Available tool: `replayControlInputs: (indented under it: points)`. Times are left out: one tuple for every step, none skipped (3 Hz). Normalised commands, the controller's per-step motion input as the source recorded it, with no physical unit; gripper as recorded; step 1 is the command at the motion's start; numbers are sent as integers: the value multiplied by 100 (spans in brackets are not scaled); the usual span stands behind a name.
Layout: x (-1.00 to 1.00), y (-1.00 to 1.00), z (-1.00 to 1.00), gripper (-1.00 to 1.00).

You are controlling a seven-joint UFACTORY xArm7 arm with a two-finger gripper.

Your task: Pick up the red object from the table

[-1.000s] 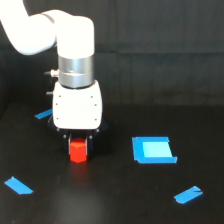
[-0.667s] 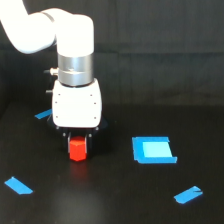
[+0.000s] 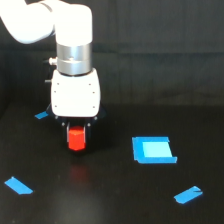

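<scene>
The red object (image 3: 76, 139), a small chunky red-orange block, sits between the two dark fingers under the white gripper body. My gripper (image 3: 77, 138) is shut on it, left of centre in the exterior view. The block hangs a little above the black table (image 3: 115, 200), and a faint red reflection shows on the surface below it. The fingers hide the block's sides.
A flat blue square patch (image 3: 152, 149) lies on the table to the exterior view's right of the gripper. Blue tape strips lie at the front left (image 3: 18, 185), the front right (image 3: 188, 194) and behind the gripper on the left (image 3: 41, 115).
The gripper has risen with the red object held in it, so the block now sits higher above the table than before.
</scene>
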Motion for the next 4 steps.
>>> replayControlInputs:
  points:
    - [20,54,98,-96]
    - [8,4,98,-98]
    - [10,-38,100,-100]
    - [5,-29,96,-97]
